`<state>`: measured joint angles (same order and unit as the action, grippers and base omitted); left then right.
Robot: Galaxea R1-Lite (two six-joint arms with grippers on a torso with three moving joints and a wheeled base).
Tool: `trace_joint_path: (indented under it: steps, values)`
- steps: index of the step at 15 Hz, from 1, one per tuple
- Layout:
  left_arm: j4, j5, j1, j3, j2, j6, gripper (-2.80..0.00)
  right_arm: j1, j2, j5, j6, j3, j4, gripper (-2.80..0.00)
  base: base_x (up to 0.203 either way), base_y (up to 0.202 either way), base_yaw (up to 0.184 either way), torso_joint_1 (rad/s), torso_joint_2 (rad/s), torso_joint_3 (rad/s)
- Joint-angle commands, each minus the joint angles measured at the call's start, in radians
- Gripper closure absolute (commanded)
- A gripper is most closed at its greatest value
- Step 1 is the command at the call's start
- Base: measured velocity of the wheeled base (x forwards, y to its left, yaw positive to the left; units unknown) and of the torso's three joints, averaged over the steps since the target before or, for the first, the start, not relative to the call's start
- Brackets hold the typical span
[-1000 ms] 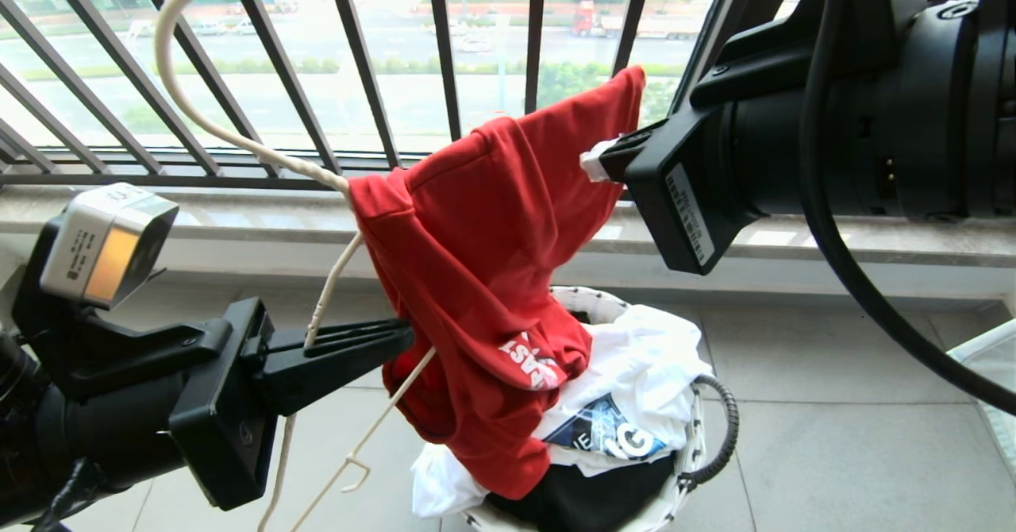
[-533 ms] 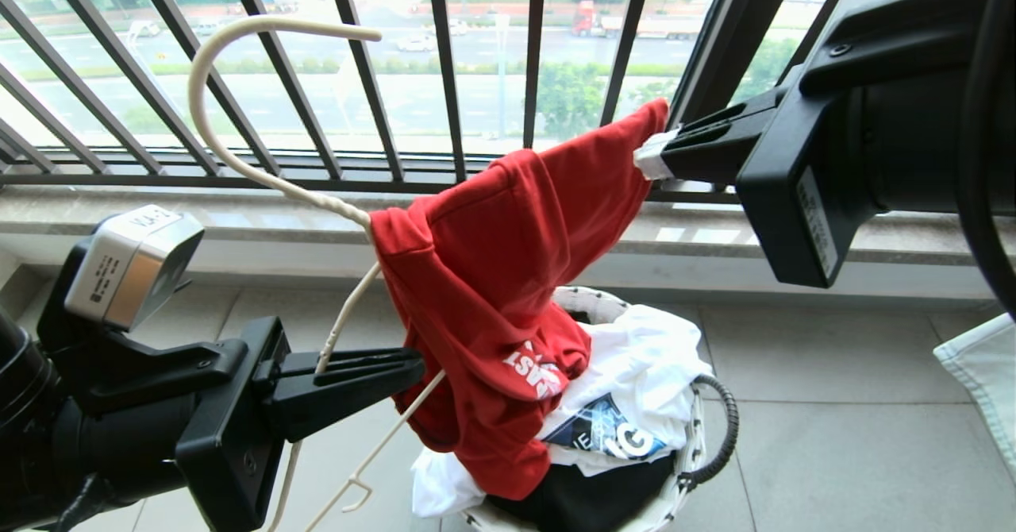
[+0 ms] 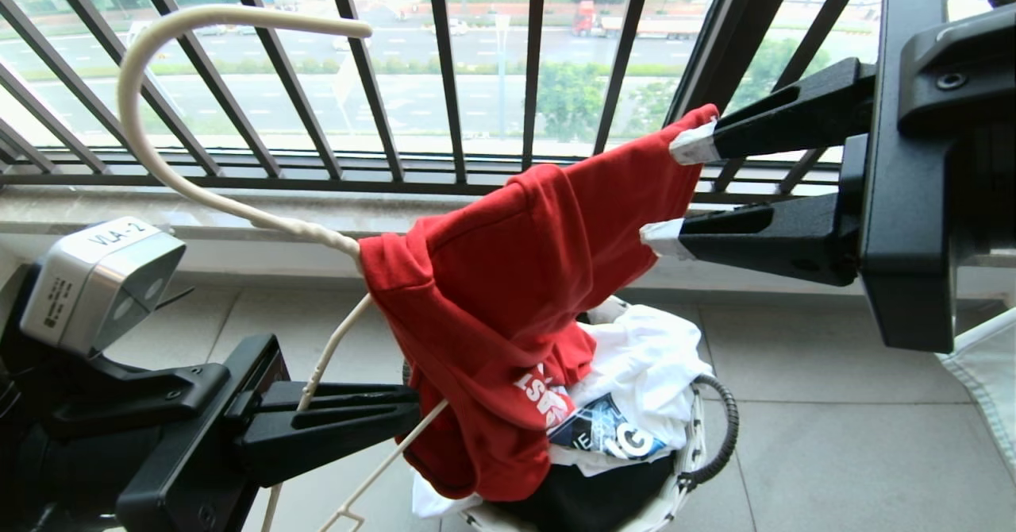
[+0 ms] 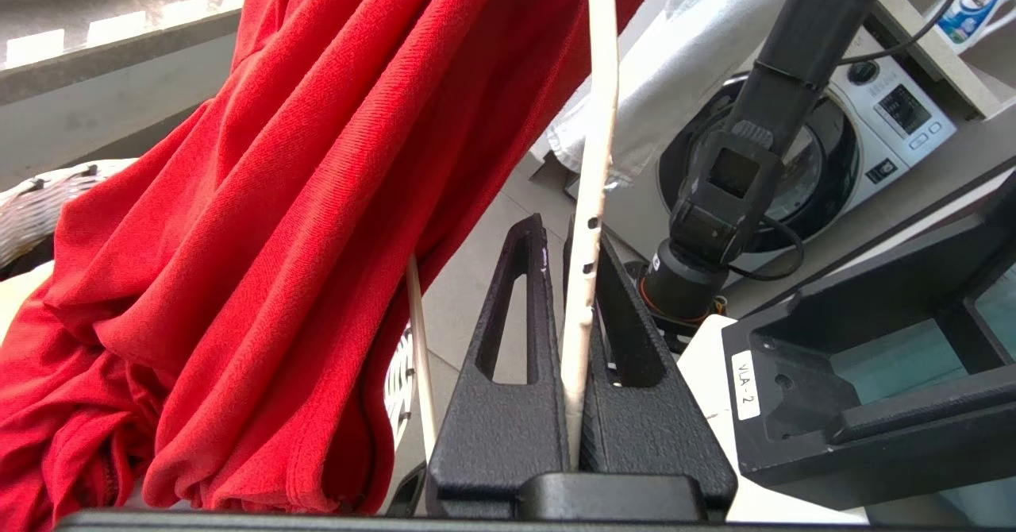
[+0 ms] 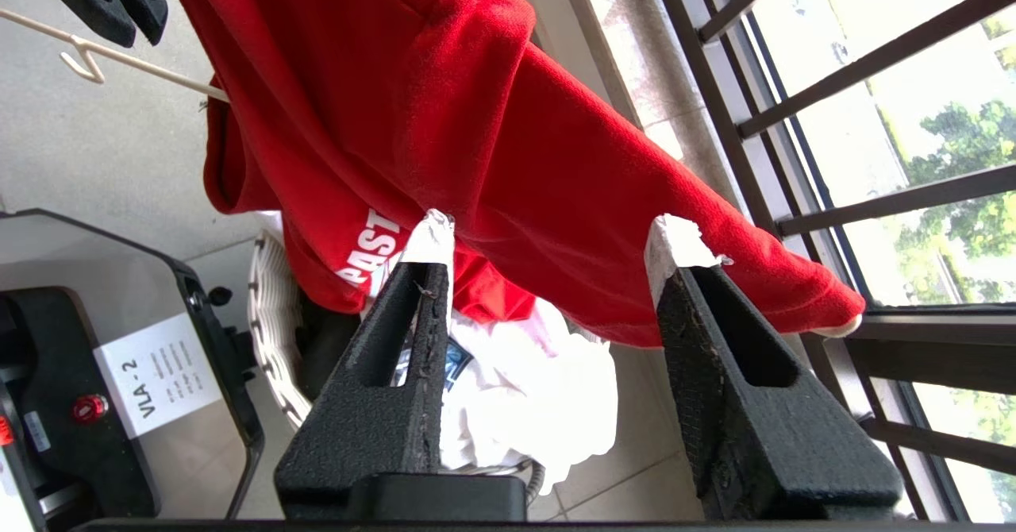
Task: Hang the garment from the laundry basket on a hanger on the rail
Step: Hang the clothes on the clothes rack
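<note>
The red garment (image 3: 508,294) is draped over one shoulder of the cream wire hanger (image 3: 159,159), and its lower folds hang into the laundry basket (image 3: 698,437). My left gripper (image 3: 414,413) at the lower left is shut on the hanger's wire (image 4: 591,198), beside the red cloth (image 4: 278,198). My right gripper (image 3: 671,190) stands open at the upper right. A stretched end of the garment (image 5: 508,119) lies across its two white-tipped fingertips (image 5: 432,234). The rail is out of view.
A white printed T-shirt (image 3: 635,373) and a black T-shirt (image 3: 587,500) fill the basket. The black barred balcony railing (image 3: 444,63) and a stone ledge stand right behind. A washing machine (image 4: 833,151) is off to the side. White cloth (image 3: 984,373) hangs at the right edge.
My right gripper, which was shut on the garment's end, has opened and moved to the right. The hanger's hook has tipped to the left.
</note>
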<state>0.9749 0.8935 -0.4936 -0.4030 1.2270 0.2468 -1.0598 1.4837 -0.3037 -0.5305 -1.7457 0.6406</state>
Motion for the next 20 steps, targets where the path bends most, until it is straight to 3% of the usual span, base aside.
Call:
trace_joint_path:
  steps: [1, 5, 12, 15, 20]
  values:
    - [-0.031, 0.031, 0.0, -0.002, -0.024, 0.002, 0.0, 0.0, 0.04, 0.009, -0.023, -0.026, 0.005, -2.8, 0.0, 0.0, 0.0, 0.0, 0.0, 0.0]
    - [-0.158, 0.065, 0.0, -0.037, -0.064, 0.001, 0.0, 0.001, 0.064, 0.035, -0.055, -0.046, 0.007, -2.8, 0.0, 0.0, 0.0, 0.0, 0.0, 0.0]
    - [-0.162, 0.067, 0.0, -0.039, -0.08, 0.0, 0.0, 0.0, 0.104, 0.192, -0.072, -0.071, 0.044, -2.8, 0.0, 0.0, 0.0, 0.0, 0.0, 0.0]
    - [-0.162, 0.108, 0.0, -0.037, -0.078, 0.0, 0.0, 0.0, 0.14, 0.216, -0.101, -0.142, 0.049, -2.8, 0.0, 0.0, 0.0, 0.0, 0.0, 0.0]
    - [-0.16, 0.105, 0.003, -0.039, -0.084, 0.0, 0.0, 0.0, 0.138, 0.28, -0.108, -0.133, 0.102, -2.8, 0.0, 0.0, 0.0, 0.0, 0.0, 0.0]
